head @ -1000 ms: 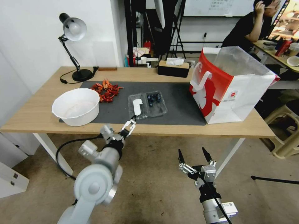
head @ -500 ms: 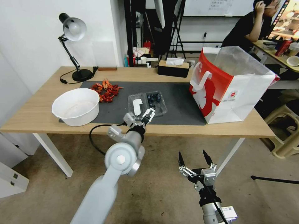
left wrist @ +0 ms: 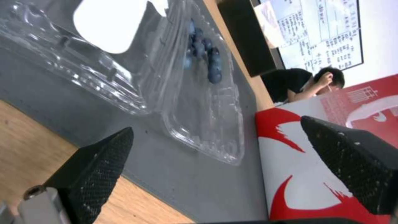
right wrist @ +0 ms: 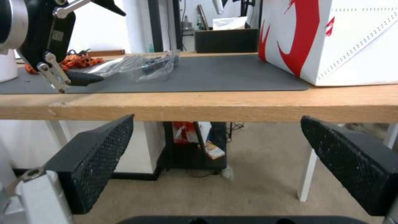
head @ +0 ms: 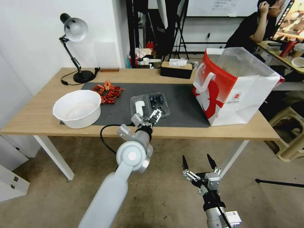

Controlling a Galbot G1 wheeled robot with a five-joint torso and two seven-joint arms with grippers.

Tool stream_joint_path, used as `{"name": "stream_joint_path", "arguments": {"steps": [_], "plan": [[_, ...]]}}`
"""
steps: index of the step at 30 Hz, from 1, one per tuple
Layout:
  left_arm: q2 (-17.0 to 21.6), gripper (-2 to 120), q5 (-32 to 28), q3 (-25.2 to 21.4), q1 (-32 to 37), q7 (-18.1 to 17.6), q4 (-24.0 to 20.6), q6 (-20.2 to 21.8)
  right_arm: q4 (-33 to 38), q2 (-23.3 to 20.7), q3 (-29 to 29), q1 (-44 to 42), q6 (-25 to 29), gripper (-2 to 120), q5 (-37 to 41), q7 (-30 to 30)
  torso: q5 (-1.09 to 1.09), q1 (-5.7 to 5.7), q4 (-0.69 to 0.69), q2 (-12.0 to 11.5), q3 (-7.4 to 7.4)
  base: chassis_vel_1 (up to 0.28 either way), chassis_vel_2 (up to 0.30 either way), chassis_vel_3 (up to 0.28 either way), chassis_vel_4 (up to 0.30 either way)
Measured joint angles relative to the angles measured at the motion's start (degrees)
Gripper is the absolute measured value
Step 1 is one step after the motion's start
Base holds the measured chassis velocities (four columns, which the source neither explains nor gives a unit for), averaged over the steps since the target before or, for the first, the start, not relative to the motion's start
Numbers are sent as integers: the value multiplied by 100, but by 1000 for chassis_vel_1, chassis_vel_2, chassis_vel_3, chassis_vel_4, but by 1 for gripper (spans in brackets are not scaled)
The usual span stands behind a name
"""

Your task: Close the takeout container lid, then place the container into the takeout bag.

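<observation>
The takeout container [head: 149, 105] lies open and flat on the dark mat, its lid [head: 139, 108] with the white label on the left and the tray half with blueberries [head: 157, 100] on the right. My left gripper [head: 153, 114] is open at the container's near edge, just in front of the tray half. The left wrist view looks past the spread fingertips [left wrist: 112, 149] at the container [left wrist: 199, 102], the lid [left wrist: 110, 25] and the takeout bag [left wrist: 315, 161]. That red-and-white takeout bag [head: 234, 85] stands open at the table's right end. My right gripper [head: 198, 161] hangs open below the table's front edge [right wrist: 207, 105].
A big white bowl [head: 77, 108] sits at the mat's left end beside a pile of red crayfish [head: 108, 91]. A desk lamp [head: 76, 31] and a black tissue box [head: 176, 69] stand at the back. A beige stool [head: 291, 133] is to the right of the table.
My left arm has swung right along the table's front edge, bringing its gripper from the lid's near corner to the front of the tray half. The right arm has hardly moved.
</observation>
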Motion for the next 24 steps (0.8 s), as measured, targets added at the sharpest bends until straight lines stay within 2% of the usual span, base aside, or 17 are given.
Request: {"name": "stream_joint_path", "arguments": {"steps": [24], "plan": [[-137,100,17,-173,-224,39,544,-128,41,-37,35,-51,36,100,7,27,0,-4,-2,4,-3,0,0,0,0]]}}
